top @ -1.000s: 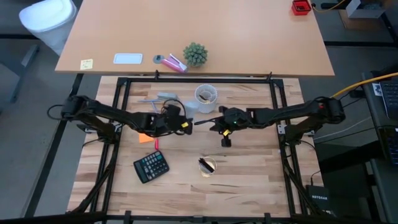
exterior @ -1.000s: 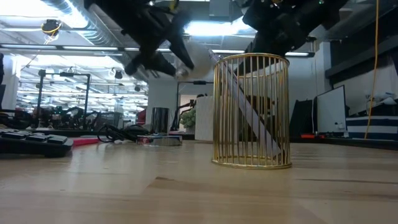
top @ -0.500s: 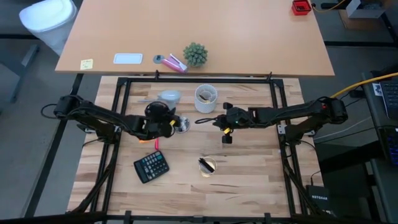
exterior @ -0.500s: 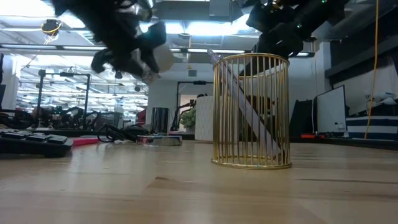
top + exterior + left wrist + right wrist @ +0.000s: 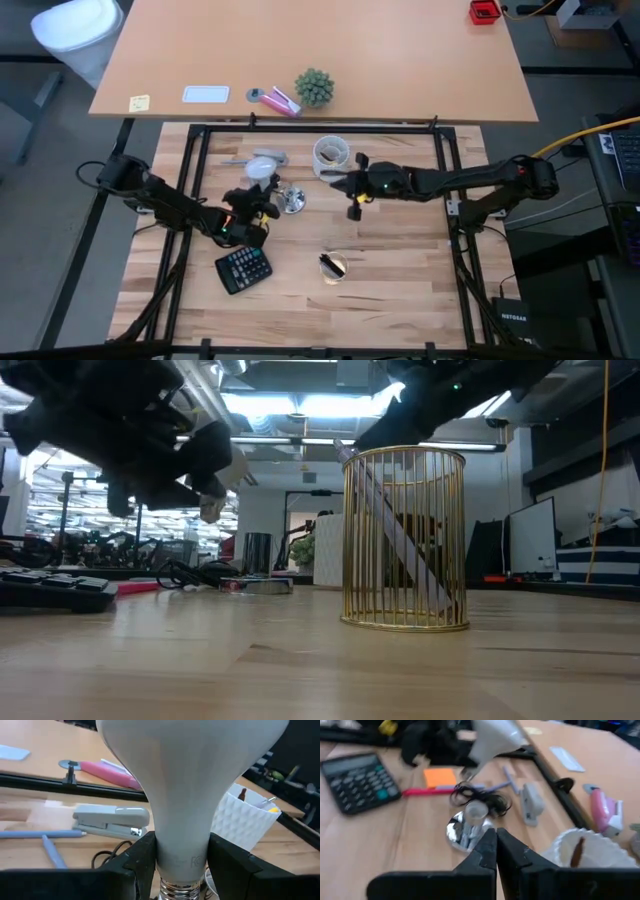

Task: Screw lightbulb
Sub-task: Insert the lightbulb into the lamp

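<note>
The white lightbulb (image 5: 190,785) is off the table at centre left, with my left gripper (image 5: 182,862) shut on it; from above its globe (image 5: 262,167) shows just beyond that gripper (image 5: 248,205). The round silver socket (image 5: 292,200) stands on the wood on its wide base, open end up, with its black cord (image 5: 480,800) coiled behind it. The bulb (image 5: 495,735) hangs above and beside the socket (image 5: 467,827). My right gripper (image 5: 496,842) is shut and holds nothing; it hovers to the socket's right (image 5: 335,178), pointing at it. My left gripper pinches the bulb's narrow neck (image 5: 182,847), just above the metal screw base (image 5: 177,892), between its two fingers (image 5: 142,862), one on each side. The bulb is lifted clear of the table and tilted, globe uppermost and toward the far edge.
A black calculator (image 5: 243,268) and a gold wire pen holder (image 5: 333,266) stand near the front. A white cup (image 5: 331,154) and a grey stapler (image 5: 112,817) sit at the back. An orange note (image 5: 440,777), a red pen (image 5: 430,791) and a blue pen (image 5: 50,852) lie left of the socket.
My left gripper has carried the bulb down and toward the table's left edge, turning as it went, which uncovers the socket. My right gripper has drifted a little up and toward the far edge and stays shut.
</note>
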